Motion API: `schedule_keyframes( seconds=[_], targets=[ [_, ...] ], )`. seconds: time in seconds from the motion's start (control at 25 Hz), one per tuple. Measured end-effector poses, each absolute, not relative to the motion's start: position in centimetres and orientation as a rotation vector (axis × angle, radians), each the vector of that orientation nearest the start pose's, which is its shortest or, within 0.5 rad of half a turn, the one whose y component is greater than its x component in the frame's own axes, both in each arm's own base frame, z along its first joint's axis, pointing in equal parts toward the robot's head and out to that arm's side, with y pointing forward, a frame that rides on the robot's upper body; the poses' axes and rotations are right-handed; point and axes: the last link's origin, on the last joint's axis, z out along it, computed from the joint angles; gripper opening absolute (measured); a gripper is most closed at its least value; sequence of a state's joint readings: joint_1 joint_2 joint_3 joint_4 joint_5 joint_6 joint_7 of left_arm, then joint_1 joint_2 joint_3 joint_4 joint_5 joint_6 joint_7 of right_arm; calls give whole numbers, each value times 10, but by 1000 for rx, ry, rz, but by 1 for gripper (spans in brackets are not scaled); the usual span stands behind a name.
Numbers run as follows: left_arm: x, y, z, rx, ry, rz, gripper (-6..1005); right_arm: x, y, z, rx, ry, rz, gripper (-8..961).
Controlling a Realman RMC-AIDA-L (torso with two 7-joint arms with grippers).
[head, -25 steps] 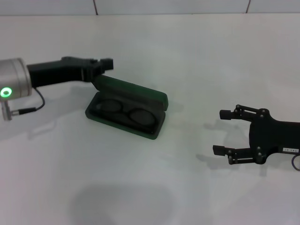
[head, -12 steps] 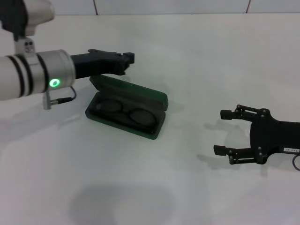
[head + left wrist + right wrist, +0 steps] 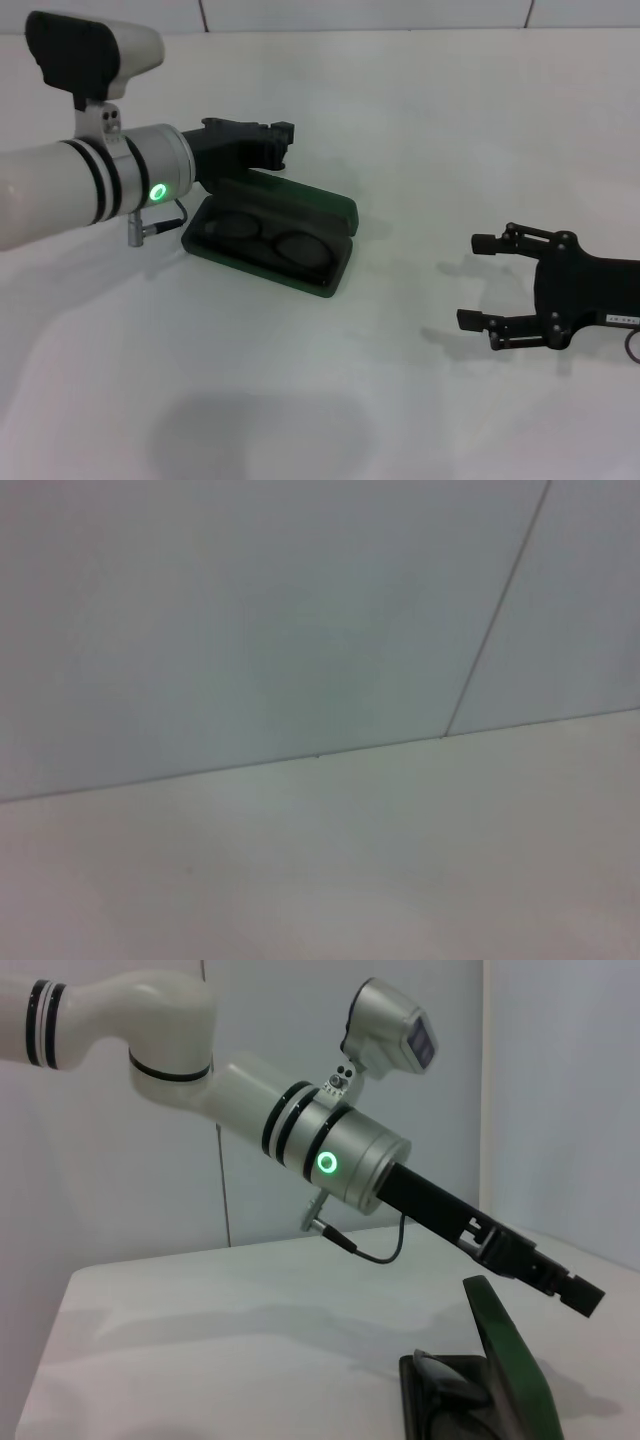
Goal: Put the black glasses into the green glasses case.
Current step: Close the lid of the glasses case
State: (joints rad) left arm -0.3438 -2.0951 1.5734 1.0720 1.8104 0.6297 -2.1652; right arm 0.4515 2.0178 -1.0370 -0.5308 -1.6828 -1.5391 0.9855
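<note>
— Since the white tabletop [image 3: 420, 120] carries everything, where do the arms sit on it?
— The left arm [image 3: 90, 185] reaches in over the back of the green glasses case [image 3: 335, 212], its left tool [image 3: 283, 138] above the raised lid; I cannot tell whether its fingers are apart or together. The right tool [image 3: 478, 282] lies low, well apart from the case, fingers spread and holding nothing.
— And the black glasses [image 3: 262, 236]?
— Inside the open case, lying flat on the dark lining, lenses side by side. The right wrist view shows the lid [image 3: 510, 1345] standing up, tilted back.
</note>
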Motion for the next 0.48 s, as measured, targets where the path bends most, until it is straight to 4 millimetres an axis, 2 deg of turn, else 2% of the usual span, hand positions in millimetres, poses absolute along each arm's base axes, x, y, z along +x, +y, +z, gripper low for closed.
schedule_keyframes(
  seconds=[0.48],
  targets=[
    [-227, 369, -55, -2234, -980, -436, 0, 269, 302, -20, -2802, 177, 735, 890]
  ],
)
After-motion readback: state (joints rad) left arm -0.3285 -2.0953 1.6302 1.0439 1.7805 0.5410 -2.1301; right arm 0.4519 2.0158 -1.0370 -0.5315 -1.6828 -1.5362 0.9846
